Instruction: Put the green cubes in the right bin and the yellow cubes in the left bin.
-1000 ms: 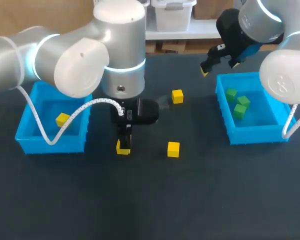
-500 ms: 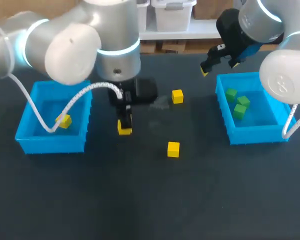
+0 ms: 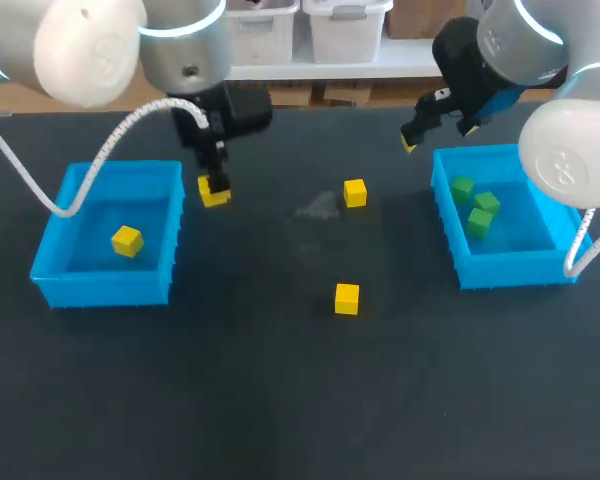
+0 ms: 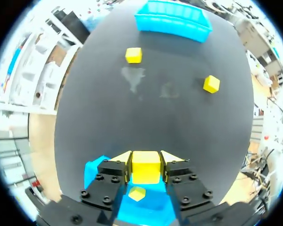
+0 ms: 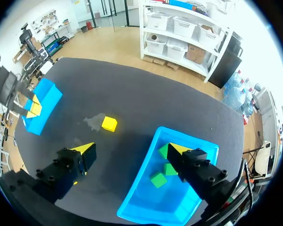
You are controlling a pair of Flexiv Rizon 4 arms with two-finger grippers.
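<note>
Nearest, a loose yellow cube (image 3: 347, 298) lies on the tabletop (image 3: 280, 400), well right of the left bin (image 3: 55, 285). That bin holds a binned yellow cube (image 3: 127, 240). Just off its far right corner, my left end effector (image 4: 146, 167) pinches a held yellow cube (image 3: 214, 193) between both fingers. Farther right lies a far yellow cube (image 3: 355, 192). Well across from the left bin stands the right bin (image 3: 500, 272) with three green cubes (image 3: 478, 222). My right end effector (image 5: 132, 149) hangs spread and empty over the side of it facing the left bin.

Dark grey table (image 3: 280, 400) with pale smudge (image 3: 318, 208), bright blue bins (image 3: 100, 290), yellow cubes (image 3: 347, 298), green cubes (image 3: 480, 222), white arms (image 3: 85, 45)
</note>
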